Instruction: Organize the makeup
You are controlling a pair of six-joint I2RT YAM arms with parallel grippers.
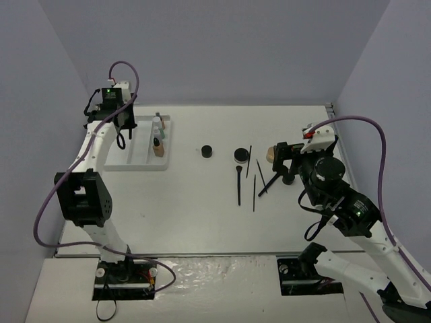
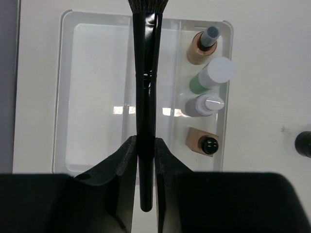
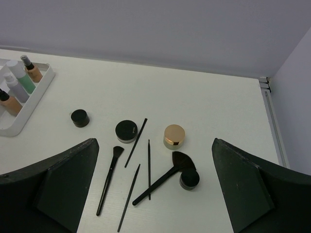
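Note:
My left gripper (image 1: 124, 132) is shut on a long black brush (image 2: 146, 73), holding it lengthwise over the white tray (image 2: 65, 97). The tray's right compartment holds a tan bottle (image 2: 200, 47), a green bottle (image 2: 210, 77), a lilac bottle (image 2: 201, 105) and a square tan bottle (image 2: 201, 141). My right gripper (image 3: 155, 189) is open and empty above loose makeup on the table: a fan brush (image 3: 165, 177) leaning on a black jar (image 3: 189, 180), a gold-lidded jar (image 3: 174, 136), an angled brush (image 3: 109, 179), three thin pencils (image 3: 136, 142) and two more black jars (image 3: 126, 131) (image 3: 79, 118).
The tray (image 1: 138, 161) sits at the table's back left. Grey walls close in the table on three sides. A metal rail (image 3: 269, 111) runs along the right edge. Purple cables hang from both arms.

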